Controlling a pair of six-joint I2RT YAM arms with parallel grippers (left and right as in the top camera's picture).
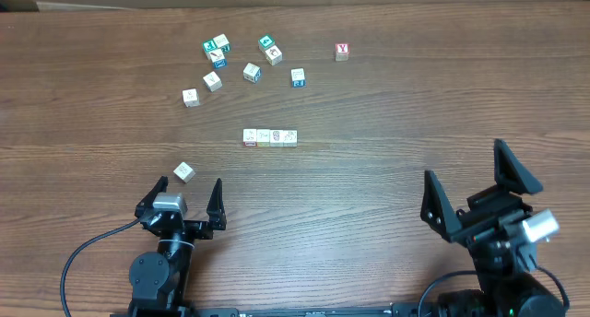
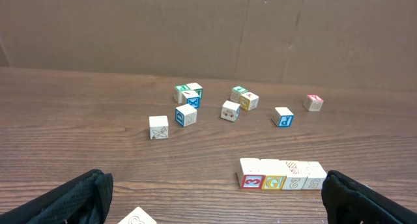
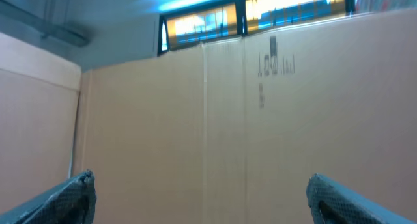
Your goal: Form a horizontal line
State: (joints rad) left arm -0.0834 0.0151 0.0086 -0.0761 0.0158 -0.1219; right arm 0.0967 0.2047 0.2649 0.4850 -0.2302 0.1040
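Line [image 1: 270, 137]: four pale cubes touching side to side, straight left-to-right row, about mid-table, slightly nearer the left arm. In the left wrist view the two left cubes show red and yellow print on their front faces.

One loose cube [image 1: 184, 172] sits apart from the row, near edge, just ahead of the left gripper [image 1: 190, 190]. Its jaws are spread wide with nothing between them.

Far side: a scatter [image 1: 241, 66] of loose cubes, some teal or blue-faced, well apart from the row. The Y cube [image 1: 342, 51] is alone to the right of it.

Right gripper [image 1: 466, 162]: jaws wide apart, holding nothing, tilted up, nowhere near any cube.

Table [image 1: 415, 96]: dark wood grain, flat. Cardboard wall [image 2: 195, 28] runs along the far edge. The right wrist view shows only cardboard panels and a bright strip [image 3: 251, 12] above.
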